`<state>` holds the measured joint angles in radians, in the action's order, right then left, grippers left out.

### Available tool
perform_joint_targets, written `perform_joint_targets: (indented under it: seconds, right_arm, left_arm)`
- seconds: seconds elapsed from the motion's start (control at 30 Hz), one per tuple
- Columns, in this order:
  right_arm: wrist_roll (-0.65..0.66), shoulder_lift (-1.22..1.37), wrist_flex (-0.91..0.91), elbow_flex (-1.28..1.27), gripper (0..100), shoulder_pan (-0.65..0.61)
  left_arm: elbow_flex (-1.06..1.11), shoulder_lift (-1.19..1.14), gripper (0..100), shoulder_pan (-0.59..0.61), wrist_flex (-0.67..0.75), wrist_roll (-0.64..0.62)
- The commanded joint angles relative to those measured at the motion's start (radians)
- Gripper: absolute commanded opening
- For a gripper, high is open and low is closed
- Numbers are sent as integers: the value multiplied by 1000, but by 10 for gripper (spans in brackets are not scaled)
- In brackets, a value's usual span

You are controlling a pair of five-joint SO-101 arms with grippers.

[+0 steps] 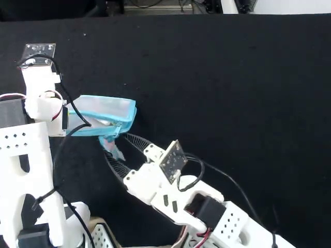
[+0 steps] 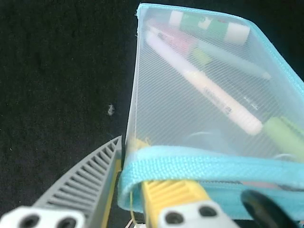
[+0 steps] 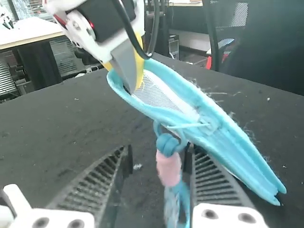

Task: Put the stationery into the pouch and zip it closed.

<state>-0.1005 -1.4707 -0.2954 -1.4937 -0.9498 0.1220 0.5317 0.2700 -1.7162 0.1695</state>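
The teal mesh pouch (image 1: 106, 111) sits toward the left of the black surface (image 1: 232, 77), roughly midway between near and far. Its zipper edge faces the near side. The left claw (image 3: 130, 76) is pressed together on the pouch's left end, with the teal edging pinched between its yellow-padded finger and its grey ribbed finger.

The stationery is inside the pouch and shows through the mesh. A white marker (image 2: 209, 95) lies along the pouch, with a green highlighter (image 2: 285, 135) beside it. More pens and some small pieces lie at the end away from the left claw.

The right arm comes in from the near right. The right claw (image 3: 159, 154) is just on the near side of the zipper edge, with its two ribbed fingers spread. The zipper pull (image 3: 168, 166), a blue and pink tassel, hangs down from the zipper between those fingers. Neither finger is clearly closed on it. It cannot be told how far the zipper is drawn along the pouch.
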Motion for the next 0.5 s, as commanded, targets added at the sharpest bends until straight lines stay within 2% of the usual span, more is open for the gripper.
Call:
perform_joint_targets:
  seconds: [0.0,0.2,0.47]
  right_arm:
    - [-9,108,78,110,174,14]
    - [-9,334,101,236,174,17]
    - [-8,262,74,249,174,20]
  left_arm:
    - [-47,15,30,12,0,8]
    - [-47,15,30,13,-2,8]
    - [-47,15,30,13,-3,9]
